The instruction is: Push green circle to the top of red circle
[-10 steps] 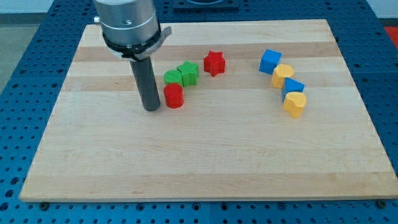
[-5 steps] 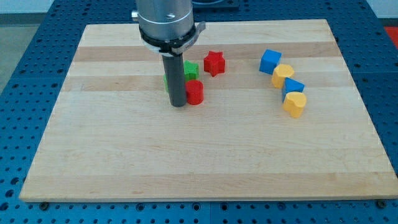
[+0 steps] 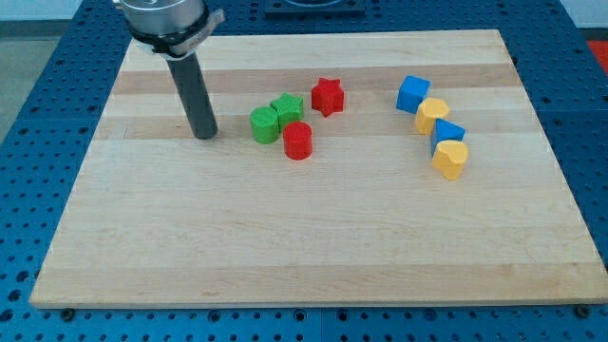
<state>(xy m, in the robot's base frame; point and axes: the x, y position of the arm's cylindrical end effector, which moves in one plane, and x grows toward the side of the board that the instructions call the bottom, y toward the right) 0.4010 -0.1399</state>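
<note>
On the bench (image 3: 313, 237), my tip (image 3: 204, 136) stands clear to the view's left of the green circle (image 3: 264, 124), which touches the green star (image 3: 287, 110) and sits up-left against the red circle (image 3: 297, 141), the end effector being a bare rod, gripping nothing

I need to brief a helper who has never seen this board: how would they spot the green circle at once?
Start at the cluster of four red and green blocks near the middle of the wooden board. The green circle is its leftmost block, touching the green star and up-left of the red circle. It is the only round green block, and the one nearest my tip.
</note>
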